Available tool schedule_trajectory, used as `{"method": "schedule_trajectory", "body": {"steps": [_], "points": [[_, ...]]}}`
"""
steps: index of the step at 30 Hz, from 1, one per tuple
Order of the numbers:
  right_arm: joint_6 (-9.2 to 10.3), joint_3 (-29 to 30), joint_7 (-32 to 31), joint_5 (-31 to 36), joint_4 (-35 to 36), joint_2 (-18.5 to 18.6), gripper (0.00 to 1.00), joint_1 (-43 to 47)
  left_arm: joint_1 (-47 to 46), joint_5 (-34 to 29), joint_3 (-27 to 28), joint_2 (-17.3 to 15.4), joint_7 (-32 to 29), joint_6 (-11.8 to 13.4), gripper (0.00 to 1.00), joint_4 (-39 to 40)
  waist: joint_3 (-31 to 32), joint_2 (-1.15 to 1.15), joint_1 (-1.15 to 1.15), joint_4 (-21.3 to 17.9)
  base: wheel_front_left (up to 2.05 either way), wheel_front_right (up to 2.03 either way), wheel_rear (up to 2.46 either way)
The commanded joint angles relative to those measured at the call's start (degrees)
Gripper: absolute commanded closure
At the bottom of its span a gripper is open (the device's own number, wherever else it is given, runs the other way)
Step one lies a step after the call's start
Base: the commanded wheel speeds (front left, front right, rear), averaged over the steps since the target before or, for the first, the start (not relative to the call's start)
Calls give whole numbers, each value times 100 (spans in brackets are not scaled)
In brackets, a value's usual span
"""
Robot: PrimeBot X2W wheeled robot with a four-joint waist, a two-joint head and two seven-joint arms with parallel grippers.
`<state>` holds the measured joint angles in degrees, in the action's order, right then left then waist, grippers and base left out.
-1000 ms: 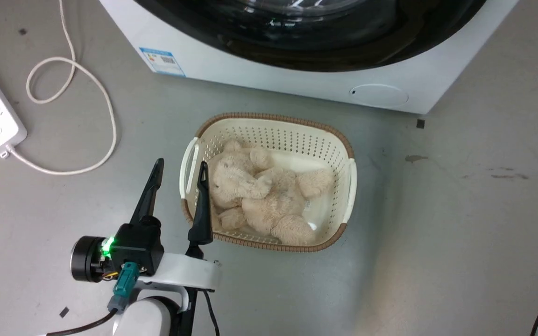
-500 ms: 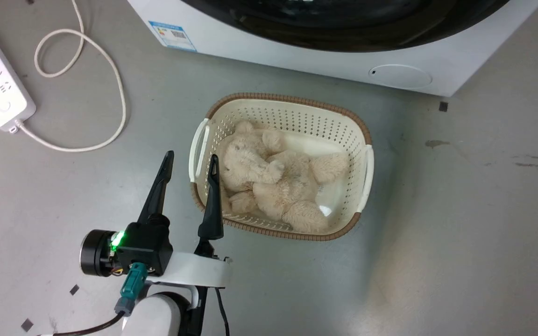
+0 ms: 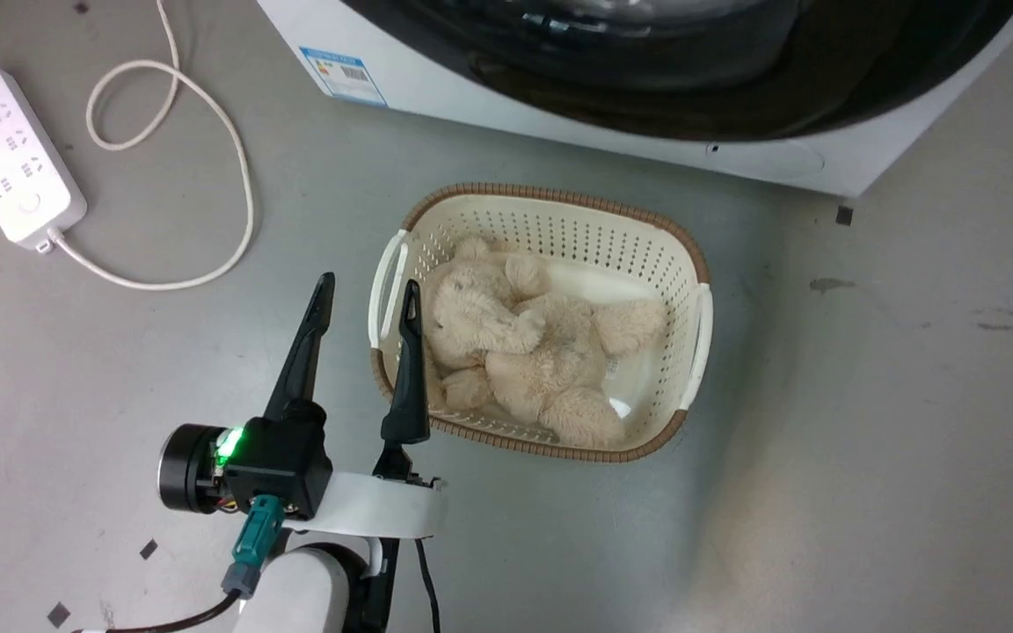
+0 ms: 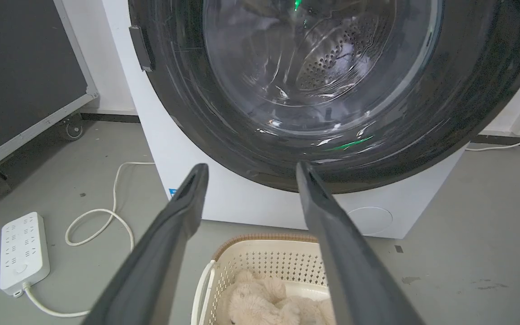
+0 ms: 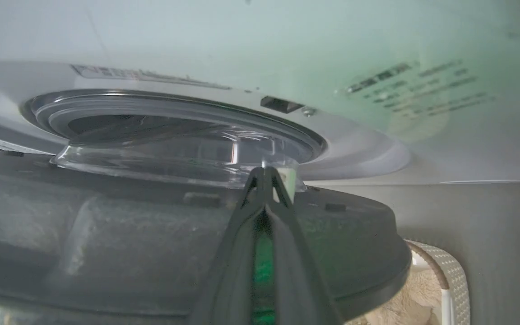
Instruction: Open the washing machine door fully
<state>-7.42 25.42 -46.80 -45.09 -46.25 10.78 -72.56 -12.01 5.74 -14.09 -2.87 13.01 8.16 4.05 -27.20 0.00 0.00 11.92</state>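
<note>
The right pincer [image 5: 264,174] has its two fingers pressed together. Their tips meet at mid-frame in the right wrist view, right at the edge of a clear glass bowl, and whether anything is nipped between them cannot be told. Below and around them spreads the grey inner face of the washing machine door [image 5: 106,234], which stands ajar from the white washing machine [image 5: 242,36] across the top of that frame.

The left pincer [image 3: 367,288] sits at the lower left of the head view, fingers spread wide with nothing between them. One finger crosses the left rim of a cream basket [image 3: 559,198] on the floor [image 3: 867,422], and a beige plush bear [image 3: 524,352] lies in the basket. In the left wrist view the door's black disc spans the upper frame. A white power strip [image 3: 10,149] and its looped cord [image 3: 163,287] lie at the upper left of the head view.
</note>
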Motion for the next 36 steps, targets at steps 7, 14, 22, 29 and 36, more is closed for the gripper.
{"method": "schedule_trajectory", "body": {"steps": [7,14,22,29,36], "points": [[-7,153,-638,-392,99,-310,100,557,93,84,-20,-36,126,23,0,-182,508,0,0,-95,0,0,0],[-7,180,-1502,-756,542,-679,100,1277,347,136,-39,-96,198,1,0,-350,972,0,0,-176,0,0,0],[-7,-814,-1985,-1740,1158,-787,100,2520,632,172,-94,-133,198,-95,0,-547,1533,0,0,-187,0,0,0],[-7,-2495,-1401,-2925,1686,-789,100,3455,911,249,-204,-160,194,-176,0,-702,1837,0,0,-122,0,0,0],[-7,-3542,-912,-3503,2012,-790,100,4006,1039,332,-264,-199,138,-223,0,-726,1963,0,0,12,0,0,0]]}}
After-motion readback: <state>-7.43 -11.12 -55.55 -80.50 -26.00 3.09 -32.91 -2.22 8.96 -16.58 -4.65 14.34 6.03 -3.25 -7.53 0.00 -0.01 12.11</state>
